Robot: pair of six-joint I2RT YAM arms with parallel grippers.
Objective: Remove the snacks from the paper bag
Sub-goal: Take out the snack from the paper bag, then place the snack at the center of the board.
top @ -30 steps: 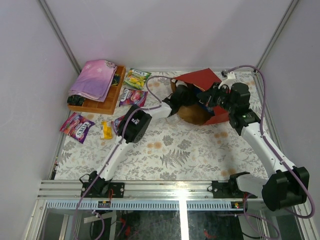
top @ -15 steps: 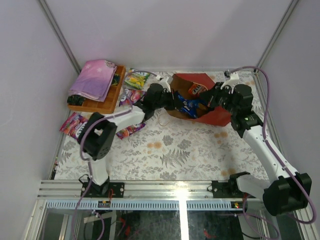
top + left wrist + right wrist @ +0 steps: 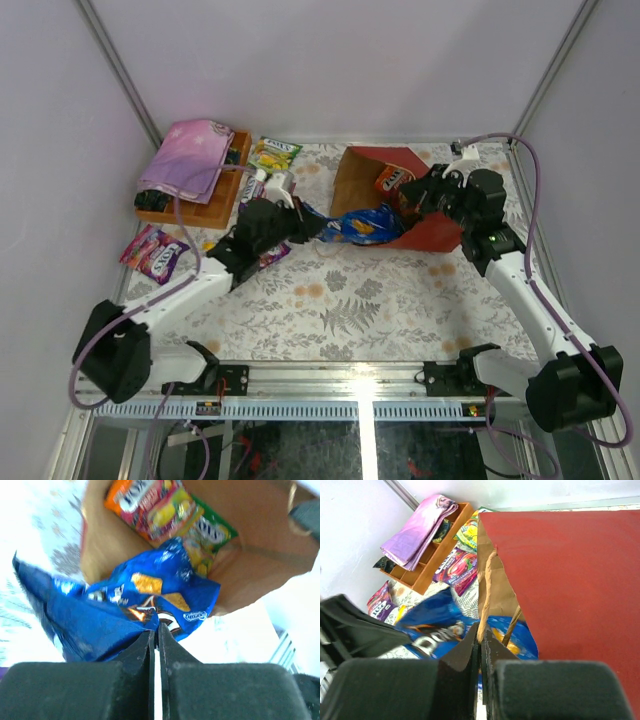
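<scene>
Where the paper bag (image 3: pixel 352 185) lies: it is laid on its side at the far right of the table (image 3: pixel 380 300), red outside uppermost, brown inside shown, mouth turned toward the left arm (image 3: pixel 200 285)
The wooden tray (image 3: pixel 205 208): it is set at the far left, well apart from the bag, with a folded pink-purple cloth (image 3: pixel 190 155) laid over it; neither is counted among the snacks
The chip bag (image 3: pixel 362 224): the dark-blue bag with orange triangles is stretched from the bag's mouth out over the table; most of it is judged to be outside, but one end is seen behind the handle in the right wrist view, so it is not yet fully freed
The left gripper (image 3: pixel 156 630): its fingers are pressed together on the near edge of the chip bag, which is pinched between them
The right gripper (image 3: pixel 480 630): its fingers are closed on the bag's brown rim where the twisted handle (image 3: pixel 488 590) runs down, so the bag is judged to be held steady
Packets already out: a green-yellow packet (image 3: pixel 275 155) is seen just beside the tray, a purple packet (image 3: pixel 155 250) near the left edge, and more purple ones are partly hidden by the left arm
Packets left inside: an orange packet (image 3: pixel 145 505) and a green packet (image 3: pixel 210 530) are seen deep in the bag; whether others are hidden under them cannot be told
Progress: several packets are counted as done, the chip bag is judged to be midway, and at least two packets are left to be fetched
</scene>
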